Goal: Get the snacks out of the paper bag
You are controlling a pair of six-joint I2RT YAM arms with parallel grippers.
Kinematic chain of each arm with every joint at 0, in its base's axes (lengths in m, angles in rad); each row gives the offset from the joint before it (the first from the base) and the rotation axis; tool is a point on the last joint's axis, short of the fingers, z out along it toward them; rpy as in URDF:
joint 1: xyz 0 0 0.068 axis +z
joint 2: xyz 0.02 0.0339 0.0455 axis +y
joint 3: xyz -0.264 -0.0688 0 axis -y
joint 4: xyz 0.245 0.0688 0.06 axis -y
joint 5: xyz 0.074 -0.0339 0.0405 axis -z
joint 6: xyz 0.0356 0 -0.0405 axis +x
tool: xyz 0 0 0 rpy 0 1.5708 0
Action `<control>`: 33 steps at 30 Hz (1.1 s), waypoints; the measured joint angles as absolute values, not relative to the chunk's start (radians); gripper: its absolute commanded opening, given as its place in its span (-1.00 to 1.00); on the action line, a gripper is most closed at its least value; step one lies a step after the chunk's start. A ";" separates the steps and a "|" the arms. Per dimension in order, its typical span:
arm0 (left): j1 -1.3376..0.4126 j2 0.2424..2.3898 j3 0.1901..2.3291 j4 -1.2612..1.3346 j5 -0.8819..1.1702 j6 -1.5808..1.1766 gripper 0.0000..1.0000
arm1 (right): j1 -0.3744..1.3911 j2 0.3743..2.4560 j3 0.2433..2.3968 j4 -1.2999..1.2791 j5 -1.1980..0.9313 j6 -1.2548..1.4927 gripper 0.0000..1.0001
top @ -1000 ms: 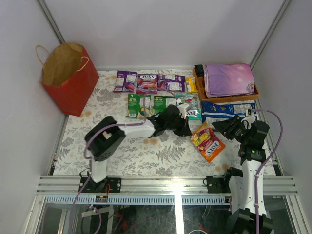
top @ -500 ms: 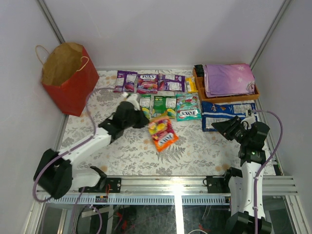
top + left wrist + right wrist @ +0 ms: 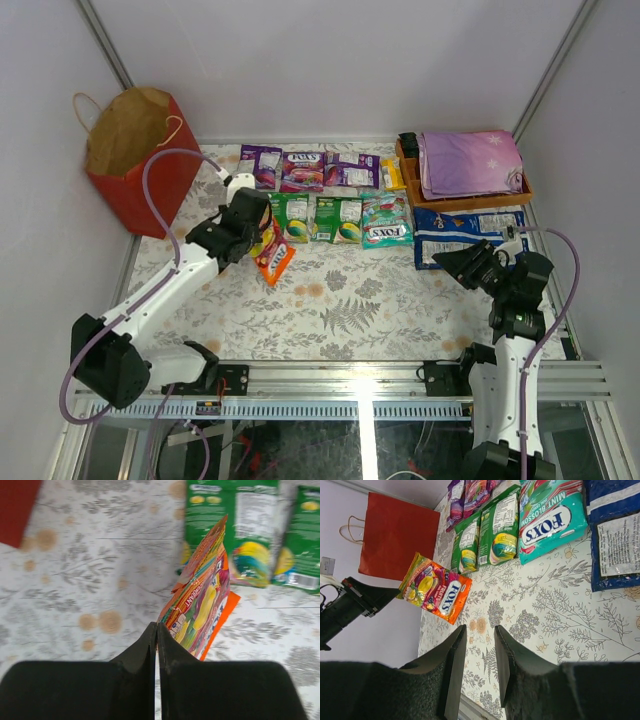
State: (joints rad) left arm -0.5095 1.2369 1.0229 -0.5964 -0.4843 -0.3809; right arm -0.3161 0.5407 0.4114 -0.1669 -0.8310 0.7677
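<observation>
Gripping an orange FOX'S packet (image 3: pixel 205 605) by its top edge with left gripper (image 3: pixel 155 630); fingers pressed flat together on the foil, no gap between them in left wrist view. Hangs tilted from that pinch, printed face toward the right arm, lower corner down near the fern-print table cover (image 3: pixel 340 300); contact with the cover cannot be told. Sits left of centre on the table, just in front of the leftmost of 2 green packets (image 3: pixel 290 217), overlapping its near-left corner in top view.

Right gripper (image 3: pixel 479 630) low over the right side of the table, pointing left, fingers parted by a narrow gap with nothing between them. Well apart from the orange packet.

Paper bag (image 3: pixel 140 160): red, upright in the far-left corner, mouth open, brown inner side showing, loop handles up. Near the left gripper but not touching it.

Laid out flat on the cover:
- far row, 3 purple packets (image 3: pixel 303 170) side by side, with a small yellow packet (image 3: pixel 393 173) at the right end
- next row, the 2 green packets, then 1 teal FOX'S packet (image 3: pixel 386 220) just beside them
- blue-and-white pack (image 3: pixel 470 228) to the right of the teal one, just in front of the tray

Orange-brown tray (image 3: pixel 405 160) in the far-right corner, carrying a folded purple cloth (image 3: pixel 470 162).
</observation>
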 measured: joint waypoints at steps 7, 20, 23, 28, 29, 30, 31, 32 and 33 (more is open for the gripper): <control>-0.508 1.158 1.047 -0.692 -0.691 -0.251 -1.00 | -0.282 0.517 0.399 -0.167 -0.832 0.768 -0.28; -0.336 1.202 1.187 -0.709 -0.748 -0.216 -0.46 | -0.260 0.472 0.378 -0.170 -0.833 0.768 -0.27; -0.333 1.254 1.141 -0.723 -0.707 -0.348 0.99 | -0.259 0.460 0.376 -0.176 -0.833 0.768 -0.27; -0.322 1.171 0.879 -0.743 -0.590 -0.613 1.00 | -0.256 0.445 0.361 -0.183 -0.833 0.767 -0.27; -0.316 1.143 0.842 -0.743 -0.556 -0.656 1.00 | -0.256 0.444 0.356 -0.184 -0.833 0.767 -0.27; -0.310 1.123 0.821 -0.742 -0.531 -0.690 1.00 | -0.256 0.444 0.352 -0.186 -0.833 0.767 -0.27; -0.303 1.105 0.805 -0.738 -0.504 -0.730 1.00 | -0.256 0.445 0.347 -0.187 -0.833 0.767 -0.27; -0.298 1.094 0.795 -0.728 -0.481 -0.764 0.99 | -0.255 0.445 0.342 -0.191 -0.834 0.767 -0.27; -0.292 1.089 0.788 -0.711 -0.458 -0.796 1.00 | -0.255 0.445 0.340 -0.193 -0.834 0.767 -0.27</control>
